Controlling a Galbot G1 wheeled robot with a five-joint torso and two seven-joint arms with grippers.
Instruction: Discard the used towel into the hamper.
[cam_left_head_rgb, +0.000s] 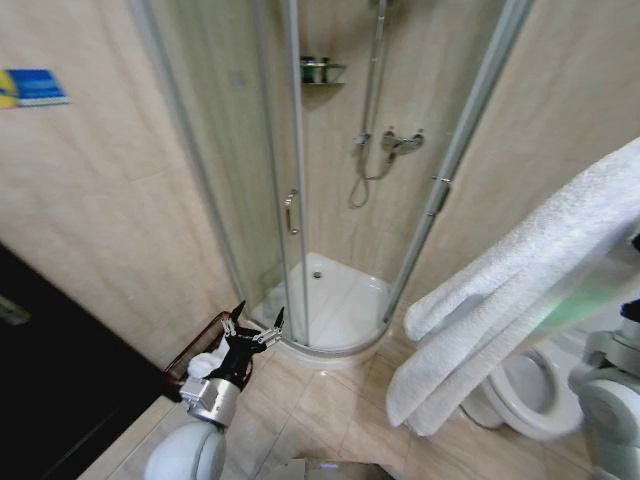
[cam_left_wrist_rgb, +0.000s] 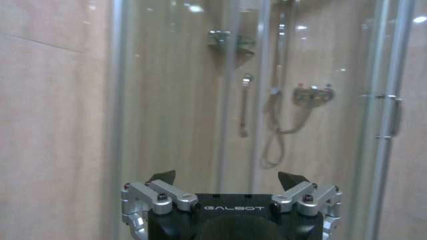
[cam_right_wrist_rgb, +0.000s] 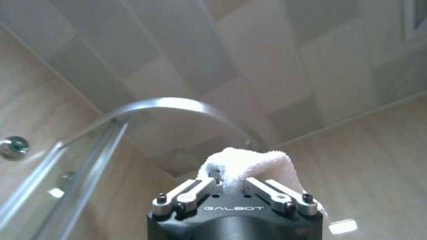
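Observation:
A white towel (cam_left_head_rgb: 520, 290) hangs in a long fold on the right, held high in front of the head camera. In the right wrist view my right gripper (cam_right_wrist_rgb: 230, 184) is shut on a bunch of the towel (cam_right_wrist_rgb: 248, 166), pointing up toward the ceiling. The hamper (cam_left_head_rgb: 187, 358), a dark red-brown barred basket, stands on the floor by the left wall, with something white inside it. My left gripper (cam_left_head_rgb: 254, 326) hangs open just above and beside the hamper, partly hiding it. In the left wrist view the left gripper (cam_left_wrist_rgb: 227, 178) faces the shower glass with nothing between its fingers.
A curved glass shower cabin (cam_left_head_rgb: 300, 200) with a white tray fills the corner ahead. A toilet (cam_left_head_rgb: 525, 392) stands at the lower right, behind the towel. A dark door (cam_left_head_rgb: 50, 380) lines the left edge. Beige floor tiles (cam_left_head_rgb: 320, 400) lie between the hamper and the toilet.

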